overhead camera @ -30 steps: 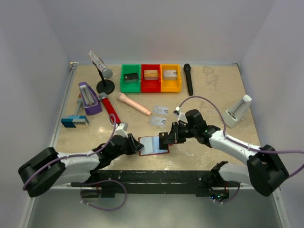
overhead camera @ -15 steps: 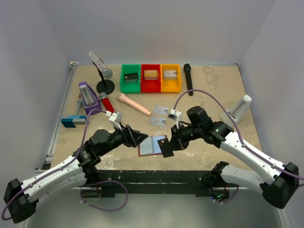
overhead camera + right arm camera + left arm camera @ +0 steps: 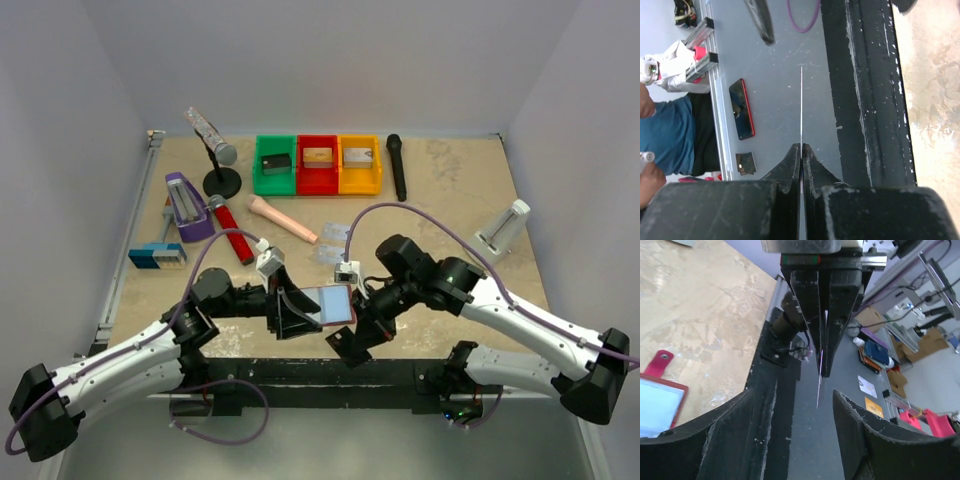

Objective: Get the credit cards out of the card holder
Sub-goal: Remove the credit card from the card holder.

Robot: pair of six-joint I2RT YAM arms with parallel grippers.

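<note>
The card holder lies open near the table's front edge, dark red with a pale blue-grey inside; its corner and red tab show in the left wrist view. My right gripper is shut on one thin credit card, seen edge-on, held just in front of the holder over the black rail. My left gripper stands open high above the table, facing that card, nothing between its fingers. Two more pale credit cards lie flat behind the holder.
Green, red and yellow bins stand at the back with a black microphone beside them. A red microphone, a peach cylinder, a purple device and a white stand lie around. A black rail runs along the near edge.
My left gripper opened and rose and turned towards my right gripper. My right gripper drew the card out of the holder towards the near edge.
</note>
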